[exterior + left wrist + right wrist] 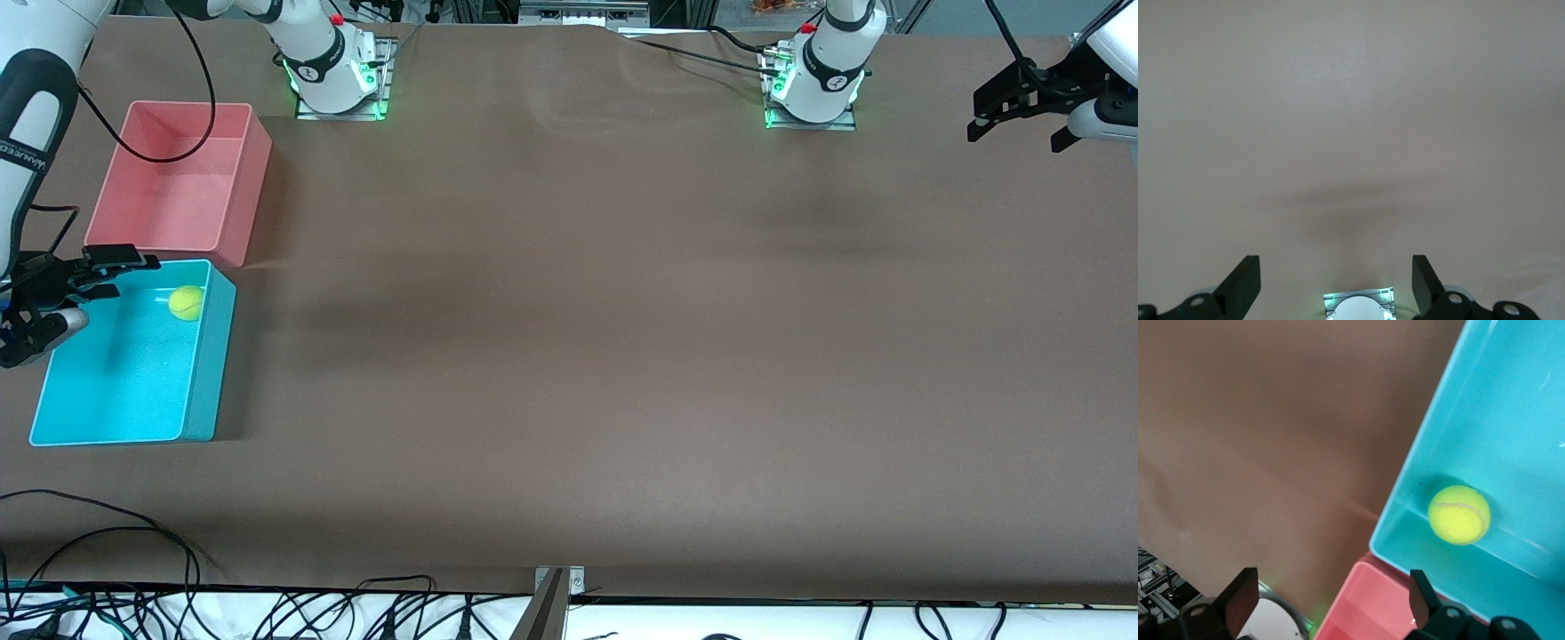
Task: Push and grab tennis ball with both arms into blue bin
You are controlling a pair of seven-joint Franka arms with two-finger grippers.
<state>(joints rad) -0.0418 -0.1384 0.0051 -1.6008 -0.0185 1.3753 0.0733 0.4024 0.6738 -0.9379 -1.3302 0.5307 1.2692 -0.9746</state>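
The tennis ball (186, 302) lies inside the blue bin (212, 364), in the corner next to the pink bin. It also shows in the right wrist view (1459, 514), resting against the blue bin's wall (1425, 433). My right gripper (73, 302) is open and empty, up over the blue bin's edge at the right arm's end of the table (1331, 587). My left gripper (1015, 123) is open and empty, raised over bare table at the left arm's end (1336, 273).
A pink bin (178, 204) stands touching the blue bin, farther from the front camera; it shows in the right wrist view too (1365, 610). Both arm bases (336, 71) (813, 84) stand along the table's back edge. Cables (133, 533) lie at the front edge.
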